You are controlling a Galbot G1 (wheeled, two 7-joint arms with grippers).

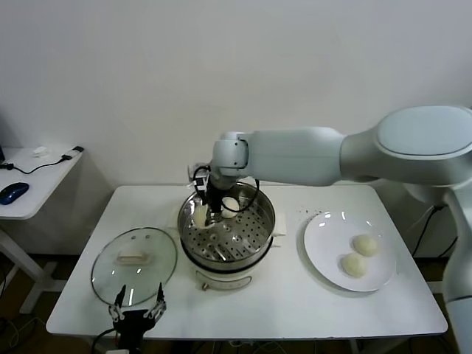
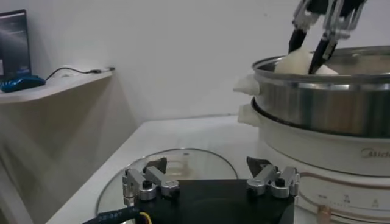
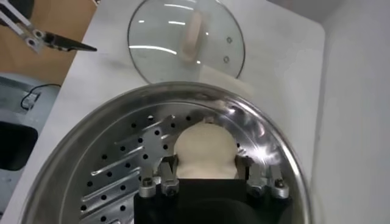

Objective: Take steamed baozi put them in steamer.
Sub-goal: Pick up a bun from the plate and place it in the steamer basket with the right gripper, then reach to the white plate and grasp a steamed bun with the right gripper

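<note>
Right hand (image 3: 204, 182) grips a baozi (image 3: 205, 152) inside the steamer (image 3: 109, 140).

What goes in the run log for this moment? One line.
right gripper: shut on baozi, inside steamer | left gripper: open, idle near glass lid | plate: two baozi

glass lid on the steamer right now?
No. The glass lid lies flat on the table, left of the open steamer, as the head view shows.
</note>
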